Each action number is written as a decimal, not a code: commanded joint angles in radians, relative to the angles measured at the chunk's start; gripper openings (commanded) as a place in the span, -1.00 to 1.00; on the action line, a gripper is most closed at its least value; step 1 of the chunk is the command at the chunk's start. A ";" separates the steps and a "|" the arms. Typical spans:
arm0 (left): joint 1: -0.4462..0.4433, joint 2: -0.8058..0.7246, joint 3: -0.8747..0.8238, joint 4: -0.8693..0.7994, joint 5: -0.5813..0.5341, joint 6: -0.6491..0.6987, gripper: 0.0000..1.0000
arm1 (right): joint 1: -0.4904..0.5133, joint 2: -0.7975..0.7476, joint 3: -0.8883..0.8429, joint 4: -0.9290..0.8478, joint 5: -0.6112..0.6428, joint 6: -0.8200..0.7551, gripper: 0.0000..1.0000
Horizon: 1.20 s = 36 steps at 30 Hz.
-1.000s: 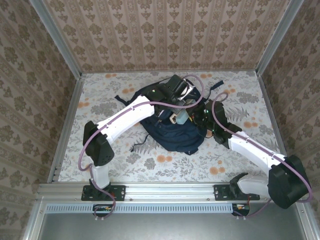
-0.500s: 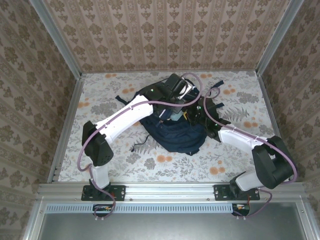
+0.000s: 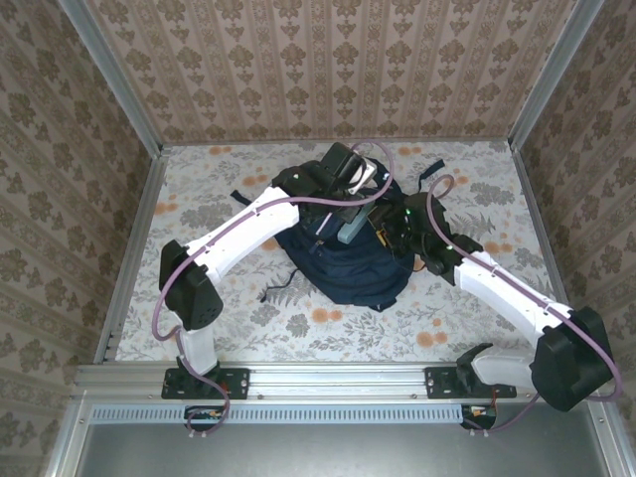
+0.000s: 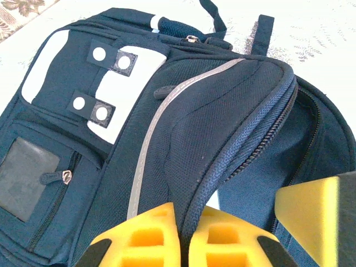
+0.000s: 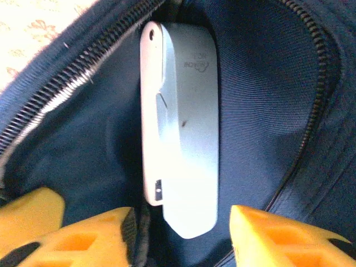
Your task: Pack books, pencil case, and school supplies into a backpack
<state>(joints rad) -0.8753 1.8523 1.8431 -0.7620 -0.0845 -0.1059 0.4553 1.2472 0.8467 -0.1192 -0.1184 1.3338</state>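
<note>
- The backpack [image 3: 343, 268] lies in the middle of the flower-patterned table [image 3: 477, 199], between the two arms, with its main compartment unzipped.
- The left gripper [image 4: 183, 240] is clamped on the backpack. Its yellow fingers [image 4: 150, 239] are pressed together on a fold of navy fabric at the edge of the opening, just beside the open zip [image 4: 261, 133].
- The left wrist view shows the backpack's front: two white panels [image 4: 50, 67] crossed by dark tabs [image 4: 111, 58], each with round white studs.
- A grey stripe [image 4: 167, 105] curves down the front, and a grey pocket window [image 4: 28, 172] sits beside a small zip pull [image 4: 67, 177].
- None of these parts carries a word that can be read.
- The right gripper [image 5: 182, 228] reaches into the main compartment with its jaws apart.
- A pale grey-blue pencil case [image 5: 181, 128] lies lengthwise against the dark lining inside the compartment. Its rounded near end sits between the two yellow fingers, with a thin gap visible on either side.
- The pencil case has small raised lettering [image 5: 196, 61] near its far end. The lettering is turned away from the camera and too faint to read with any certainty.
- Near its lower left edge there is a small dark mark, possibly a latch.
</note>
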 commanded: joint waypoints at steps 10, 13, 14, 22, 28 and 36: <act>0.013 -0.076 0.019 0.141 0.118 -0.053 -1.00 | 0.017 0.238 0.115 0.101 -0.127 -0.072 -0.80; 0.016 -0.068 0.026 0.156 0.140 -0.074 -1.00 | 0.003 0.287 0.112 0.173 -0.123 -0.103 -0.93; 0.017 -0.063 0.028 0.161 0.152 -0.082 -1.00 | -0.005 0.297 0.100 0.232 -0.134 -0.108 -0.95; 0.045 -0.030 0.031 0.173 0.189 -0.139 -0.70 | -0.077 0.151 0.046 0.110 -0.160 -0.230 -0.65; 0.102 -0.102 -0.072 0.202 0.229 -0.206 0.08 | -0.153 -0.081 -0.059 -0.225 -0.048 -0.346 -0.19; 0.270 -0.282 -0.403 0.289 0.301 -0.416 0.36 | -0.152 -0.247 -0.039 -0.481 0.094 -0.479 0.14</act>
<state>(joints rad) -0.6559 1.6314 1.5410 -0.5270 0.1581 -0.3912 0.2733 1.0317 0.7673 -0.4454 -0.1066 0.9409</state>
